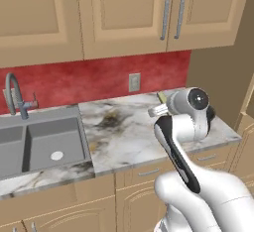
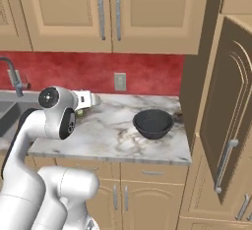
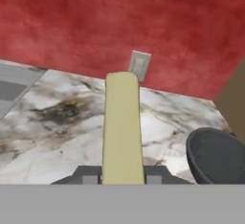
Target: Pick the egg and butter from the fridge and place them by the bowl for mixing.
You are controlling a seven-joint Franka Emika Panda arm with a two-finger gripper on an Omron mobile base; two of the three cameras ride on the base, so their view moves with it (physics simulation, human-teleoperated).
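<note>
Marble counter [image 2: 113,140] under red backsplash, bowl [image 2: 153,123] near right edge. Gripper [image 3: 122,175] clamped on butter [image 3: 122,132], held above counter middle, left of bowl. Carrying step. Next: lower beside bowl, release.

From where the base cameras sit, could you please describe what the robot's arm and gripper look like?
The arm is glossy white with rounded, tube-like links. A black strip runs along one link, and a dark round cap with a small pale centre covers a joint. The gripper has a white body, and its finger tips are small, dark grey and blocky. No cables show.
</note>
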